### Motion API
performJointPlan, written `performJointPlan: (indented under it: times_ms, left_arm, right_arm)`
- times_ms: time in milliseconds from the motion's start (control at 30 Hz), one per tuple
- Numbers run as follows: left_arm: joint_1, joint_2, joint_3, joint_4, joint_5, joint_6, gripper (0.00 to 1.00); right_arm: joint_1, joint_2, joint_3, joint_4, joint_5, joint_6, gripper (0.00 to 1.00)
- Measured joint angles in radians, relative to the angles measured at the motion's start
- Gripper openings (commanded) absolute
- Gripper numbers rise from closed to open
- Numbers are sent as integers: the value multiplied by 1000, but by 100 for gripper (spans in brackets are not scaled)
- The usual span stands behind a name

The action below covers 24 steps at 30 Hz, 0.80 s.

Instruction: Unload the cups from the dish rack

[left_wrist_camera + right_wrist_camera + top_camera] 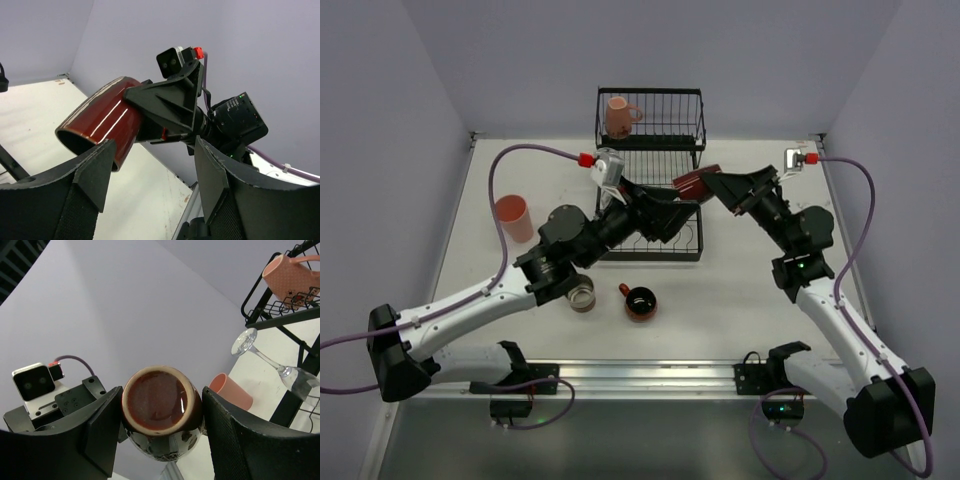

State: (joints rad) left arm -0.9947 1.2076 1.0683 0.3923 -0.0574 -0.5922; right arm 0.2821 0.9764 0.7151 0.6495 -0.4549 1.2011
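Observation:
A dark brown mug point(694, 184) hangs on its side above the black dish rack point(686, 247), with my right gripper point(713, 187) shut on its base end. The right wrist view shows the mug's underside point(160, 402) between the right gripper's point(161, 396) pads. My left gripper point(672, 214) sits just left of the mug, open. In the left wrist view the mug's rim point(100, 125) lies beside the left finger, and the gap of the left gripper point(152, 150) holds nothing. A pink mug point(618, 116) stands in the raised tier. A clear stemmed glass point(270, 362) leans at the rack.
A salmon tumbler point(513, 218) stands on the table left of the rack. A white-and-brown cup point(582, 295) and a squat orange-red handled cup point(640, 302) sit in front of the rack, near the left arm's elbow. Walls close in on both sides.

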Motion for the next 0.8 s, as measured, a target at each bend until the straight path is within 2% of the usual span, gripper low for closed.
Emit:
performJointPlan:
  times_ms: [233, 433, 533, 733, 800]
  left_arm:
    - [10, -80, -21, -64, -16, -37, 73]
    - [32, -4, -3, -76, 17, -60, 71]
    - [38, 42, 10, -84, 41, -70, 66]
    - [42, 66, 11, -50, 91, -80, 47]
    - [44, 69, 14, -28, 105, -81, 36]
  right_arm:
    - [-15, -7, -2, 24, 0, 8, 30]
    - [-15, -15, -5, 39, -2, 23, 30]
    - [-15, -29, -16, 44, -1, 24, 30]
    - [-15, -33, -34, 82, -9, 41, 30]
    - [-15, -33, -58, 95, -9, 47, 30]
